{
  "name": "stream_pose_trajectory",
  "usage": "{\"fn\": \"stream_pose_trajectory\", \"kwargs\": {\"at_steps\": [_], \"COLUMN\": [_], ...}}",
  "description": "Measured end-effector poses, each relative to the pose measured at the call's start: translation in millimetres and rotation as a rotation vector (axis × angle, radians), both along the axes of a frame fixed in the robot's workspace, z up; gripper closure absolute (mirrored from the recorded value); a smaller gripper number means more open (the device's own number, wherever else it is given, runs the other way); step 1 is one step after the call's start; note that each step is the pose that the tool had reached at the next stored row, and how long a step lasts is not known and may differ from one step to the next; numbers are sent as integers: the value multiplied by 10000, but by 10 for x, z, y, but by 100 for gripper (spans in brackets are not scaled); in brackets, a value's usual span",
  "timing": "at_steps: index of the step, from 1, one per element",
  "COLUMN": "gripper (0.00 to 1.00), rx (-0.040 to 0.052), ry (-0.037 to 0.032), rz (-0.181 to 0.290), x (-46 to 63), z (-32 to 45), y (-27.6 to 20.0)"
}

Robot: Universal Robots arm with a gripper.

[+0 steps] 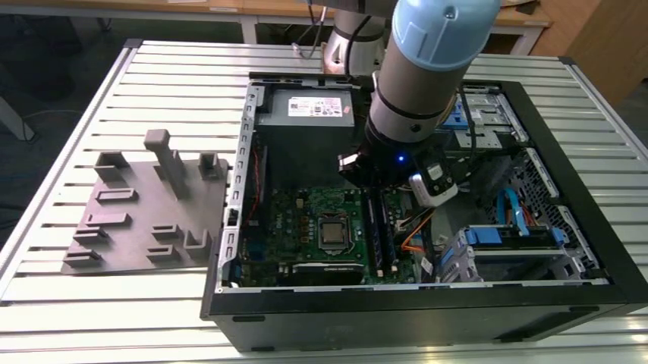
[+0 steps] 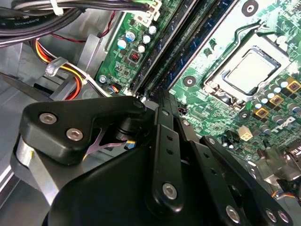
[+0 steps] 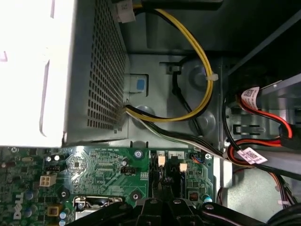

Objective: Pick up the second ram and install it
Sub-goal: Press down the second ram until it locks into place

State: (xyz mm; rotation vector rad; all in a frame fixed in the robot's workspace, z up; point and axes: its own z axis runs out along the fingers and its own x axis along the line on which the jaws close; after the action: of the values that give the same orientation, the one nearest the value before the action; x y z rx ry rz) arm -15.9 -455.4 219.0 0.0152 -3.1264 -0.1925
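Two long dark memory sticks stand side by side in the motherboard (image 1: 303, 216) slots. The second ram (image 1: 377, 231) (image 2: 188, 47) is the stick in line with my fingertips, and it sits down in its slot. My gripper (image 1: 366, 186) (image 2: 153, 101) (image 3: 160, 200) reaches down inside the open computer case, at the slot end nearest the power supply. Its black fingers (image 2: 164, 136) are drawn together, their tips meeting right at that end of the stick. The exact contact is hidden by the fingers.
The square silver processor (image 1: 332, 231) (image 2: 251, 70) lies beside the slots. The grey power supply (image 1: 309, 110) (image 3: 47, 70) and its yellow and black cables (image 3: 197, 70) crowd the gripper. A blue drive cage (image 1: 517, 235) is at the exterior view's right. The grey fixture plate (image 1: 142, 220) is outside the case.
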Motion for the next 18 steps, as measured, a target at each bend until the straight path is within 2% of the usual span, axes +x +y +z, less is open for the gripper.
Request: {"fn": "stream_pose_trajectory", "kwargs": {"at_steps": [5,8,10,14,18], "gripper": [89,89,89,89,89], "rx": [8,20,-7,-67,-280], "ry": [-5,-16,-11,-10,-11], "rz": [0,0,-1,0,0], "x": [0,1,-2,-3,-7], "z": [-37,-4,16,17,16], "y": [12,15,3,-103,-212]}}
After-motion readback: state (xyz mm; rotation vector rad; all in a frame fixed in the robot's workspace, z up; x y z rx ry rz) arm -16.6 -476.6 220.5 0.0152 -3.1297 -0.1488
